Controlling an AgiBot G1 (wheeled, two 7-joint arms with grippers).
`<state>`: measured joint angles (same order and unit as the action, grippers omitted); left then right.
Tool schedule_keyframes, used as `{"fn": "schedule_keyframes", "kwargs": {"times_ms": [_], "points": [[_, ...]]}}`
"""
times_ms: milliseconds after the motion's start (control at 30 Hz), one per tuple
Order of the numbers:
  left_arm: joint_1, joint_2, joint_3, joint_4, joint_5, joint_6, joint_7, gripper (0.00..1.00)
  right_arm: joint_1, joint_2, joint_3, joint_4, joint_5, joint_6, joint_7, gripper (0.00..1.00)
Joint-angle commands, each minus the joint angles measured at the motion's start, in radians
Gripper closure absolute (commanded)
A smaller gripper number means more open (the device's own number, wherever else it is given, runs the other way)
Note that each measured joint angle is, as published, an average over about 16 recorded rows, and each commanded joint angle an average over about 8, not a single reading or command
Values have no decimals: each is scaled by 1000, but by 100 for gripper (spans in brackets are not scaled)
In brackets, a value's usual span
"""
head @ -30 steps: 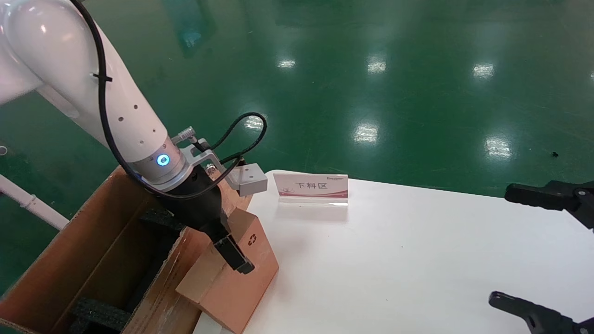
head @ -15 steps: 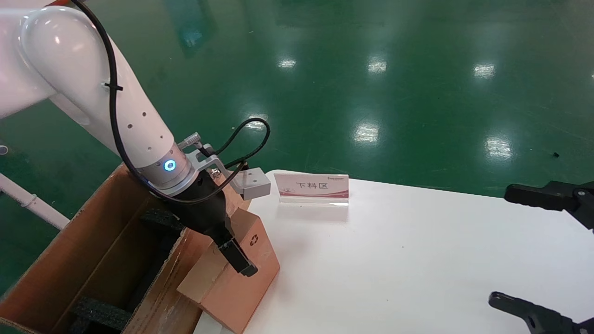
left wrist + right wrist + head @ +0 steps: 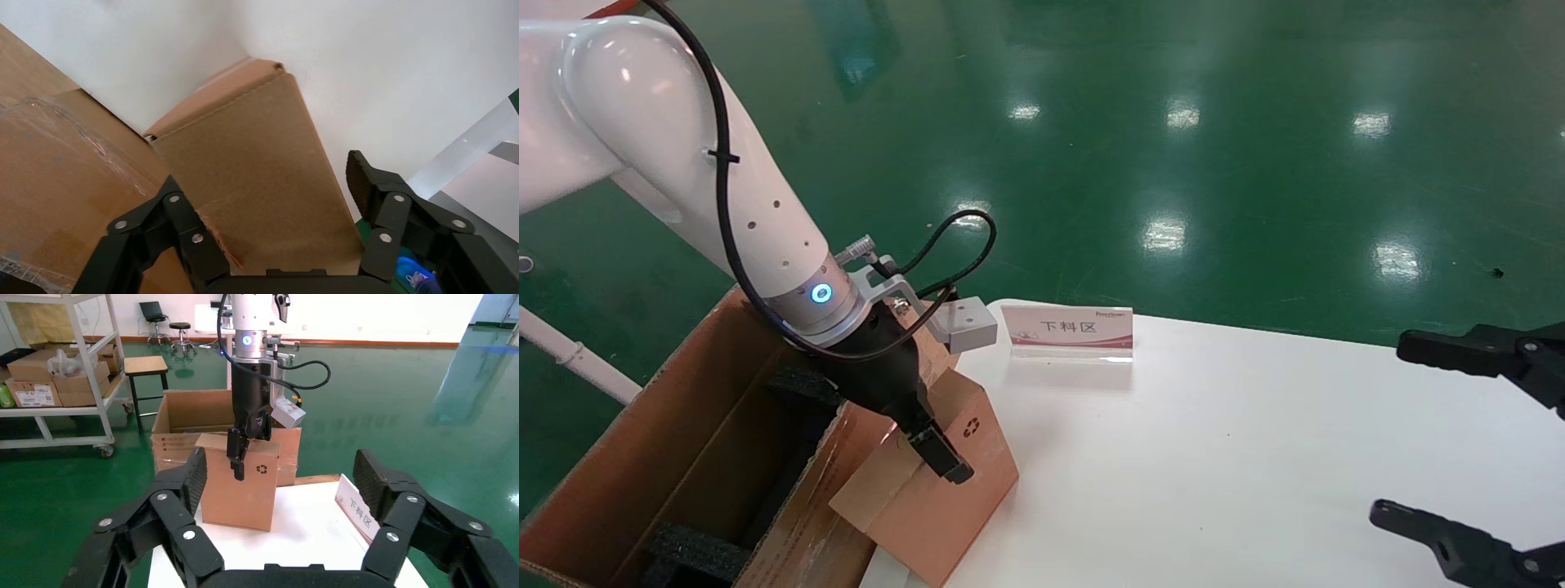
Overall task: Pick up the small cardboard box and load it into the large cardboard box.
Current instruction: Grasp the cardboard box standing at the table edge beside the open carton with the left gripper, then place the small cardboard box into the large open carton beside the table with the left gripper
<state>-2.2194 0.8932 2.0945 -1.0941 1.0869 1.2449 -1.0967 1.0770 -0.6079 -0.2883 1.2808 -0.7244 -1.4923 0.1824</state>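
Shifted slightly rightward, left pincer (image 3: pixel 928 445) straddles the small cardboard box (image 3: pixel 952 498).

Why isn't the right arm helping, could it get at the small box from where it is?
Probably not without a long move. The right gripper hangs open at the far right edge of the table, while the small box stands at the left edge against the large box, already straddled by the left gripper.
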Motion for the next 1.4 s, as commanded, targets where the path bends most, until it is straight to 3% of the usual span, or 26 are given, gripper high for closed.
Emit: {"fn": "schedule_keyframes", "kwargs": {"times_ms": [33,700,1067,1400], "points": [[1,0,0,0,0,0,0,100,0,0,0,0,0,0,0,100],[-26,-8,-10,-6,-2,-4,-6,100,0,0,0,0,0,0,0,100],[-274,-51,-64,-62,28,36,-69,100,1,0,-1,-1,0,0,-1,100],[-509,-45,-67,-22,105,179,-140,100,1,0,-2,-1,1,0,-1,100]]}}
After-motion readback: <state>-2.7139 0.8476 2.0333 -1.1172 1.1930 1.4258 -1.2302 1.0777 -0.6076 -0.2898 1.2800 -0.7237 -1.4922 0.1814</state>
